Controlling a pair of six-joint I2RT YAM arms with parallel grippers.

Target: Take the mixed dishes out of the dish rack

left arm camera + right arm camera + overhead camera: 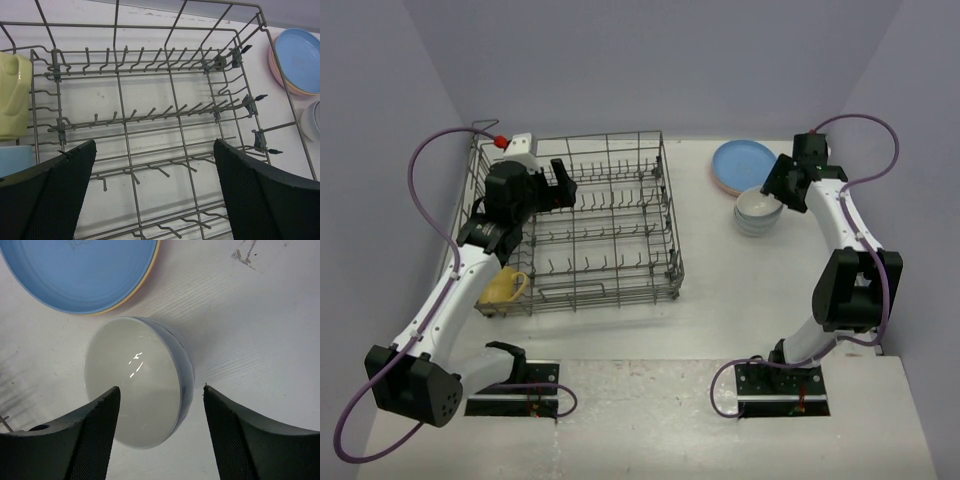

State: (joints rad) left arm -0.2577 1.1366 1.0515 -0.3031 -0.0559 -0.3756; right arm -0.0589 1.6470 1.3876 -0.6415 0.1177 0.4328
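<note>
The grey wire dish rack [620, 245] stands at the left. My left gripper [560, 185] hovers open and empty over its bare tines [150, 112]. A yellow mug [502, 287] sits in the rack's near left corner. A pale yellow-green mug [12, 95] and a light blue mug [15, 159] show at the left edge of the left wrist view. Blue-topped stacked plates [742, 165] lie right of the rack. Stacked white bowls [757, 211] stand beside them. My right gripper [161, 395] is open just above the bowls [135, 407], straddling the near rim without holding.
The stacked plates also show in the left wrist view [300, 60] and the right wrist view [80, 270]. Purple cables loop off both arms. Grey walls close the back and both sides. The arm bases sit on a lower front shelf [650, 420].
</note>
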